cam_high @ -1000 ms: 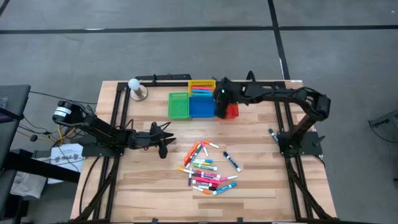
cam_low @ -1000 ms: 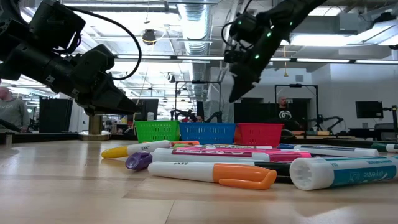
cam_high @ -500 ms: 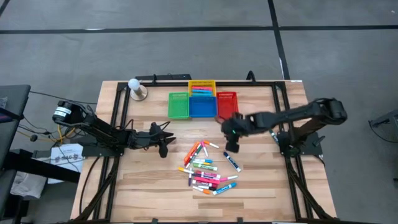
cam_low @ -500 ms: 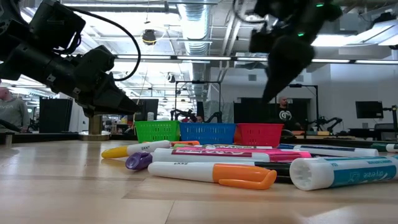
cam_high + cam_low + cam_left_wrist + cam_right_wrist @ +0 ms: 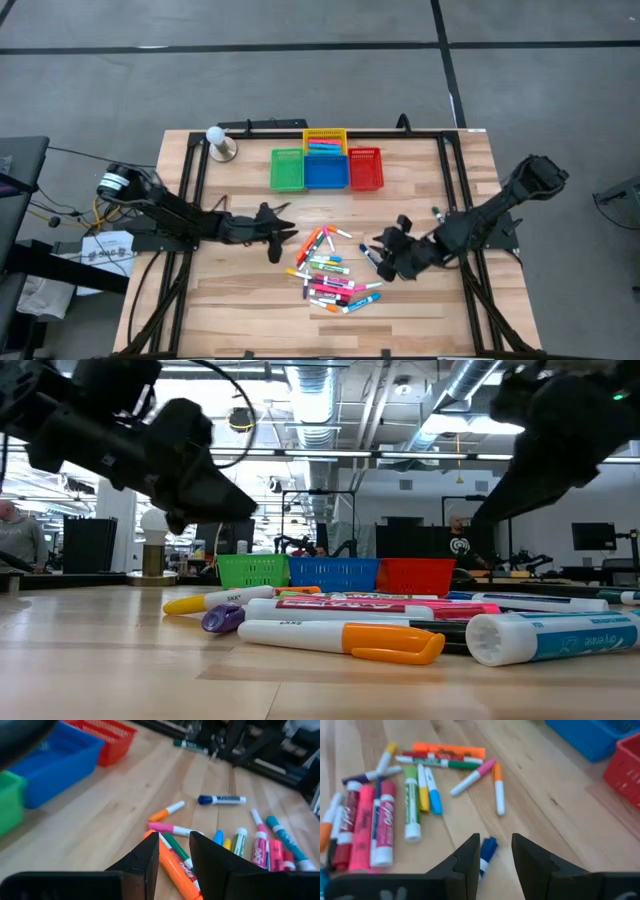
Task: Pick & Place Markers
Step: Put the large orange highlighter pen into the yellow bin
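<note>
Reaching for pickups: right gripper (image 5: 492, 855) hangs low over the lone blue-capped marker (image 5: 486, 851) at the right edge of the markers (image 5: 330, 272) piled mid-tabletop, jaws parted and empty either side of it. Left gripper (image 5: 172, 851), jaws parted and empty, points at the orange marker (image 5: 175, 870) on the pile's left. Next each must drop, clench, then carry to the baskets (image 5: 326, 167) at the far edge.

Right tool (image 5: 493, 854) hides one end of the blue-capped marker (image 5: 487, 849) beneath it

Right pincer (image 5: 385, 262) swung from baskets (image 5: 326, 168) down to markers (image 5: 330, 272).
</note>
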Controlling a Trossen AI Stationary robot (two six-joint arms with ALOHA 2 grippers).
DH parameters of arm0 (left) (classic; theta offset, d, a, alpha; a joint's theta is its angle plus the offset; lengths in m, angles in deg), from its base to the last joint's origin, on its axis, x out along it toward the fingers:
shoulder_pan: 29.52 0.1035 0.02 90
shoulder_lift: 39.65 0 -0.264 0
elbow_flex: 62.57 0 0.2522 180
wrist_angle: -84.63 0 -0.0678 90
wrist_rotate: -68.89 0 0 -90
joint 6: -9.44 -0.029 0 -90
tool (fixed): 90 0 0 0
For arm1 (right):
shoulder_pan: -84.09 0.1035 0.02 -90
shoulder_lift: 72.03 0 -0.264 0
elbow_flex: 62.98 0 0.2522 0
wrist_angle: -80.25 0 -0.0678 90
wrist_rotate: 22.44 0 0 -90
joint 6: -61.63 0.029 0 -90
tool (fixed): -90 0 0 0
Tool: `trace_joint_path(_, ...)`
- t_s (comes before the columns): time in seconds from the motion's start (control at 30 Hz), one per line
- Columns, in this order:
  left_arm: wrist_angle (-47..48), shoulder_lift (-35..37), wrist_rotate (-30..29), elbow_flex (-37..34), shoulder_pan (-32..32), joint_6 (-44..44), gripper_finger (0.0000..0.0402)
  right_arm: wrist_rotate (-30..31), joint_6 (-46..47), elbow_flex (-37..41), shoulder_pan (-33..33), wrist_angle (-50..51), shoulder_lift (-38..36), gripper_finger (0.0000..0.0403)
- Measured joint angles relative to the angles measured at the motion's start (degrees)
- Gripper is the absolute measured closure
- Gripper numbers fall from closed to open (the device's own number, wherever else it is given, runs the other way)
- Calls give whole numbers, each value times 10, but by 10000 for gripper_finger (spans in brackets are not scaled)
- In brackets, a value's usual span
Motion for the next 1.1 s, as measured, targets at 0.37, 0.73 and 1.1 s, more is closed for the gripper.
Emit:
trace_joint_path(0.37, 6, -171, -8, 144, -23, -116, 293, 44, -3, -1, 45, -22, 8, 301)
trace_joint_path(0.73, 56, -179, -127, 156, -44, -150, 292, 44, -5, -1, 44, -26, 8, 301)
trace_joint_path(1.1, 65, -179, -114, 155, -38, -40, 246, 44, -5, -1, 44, -28, 8, 301)
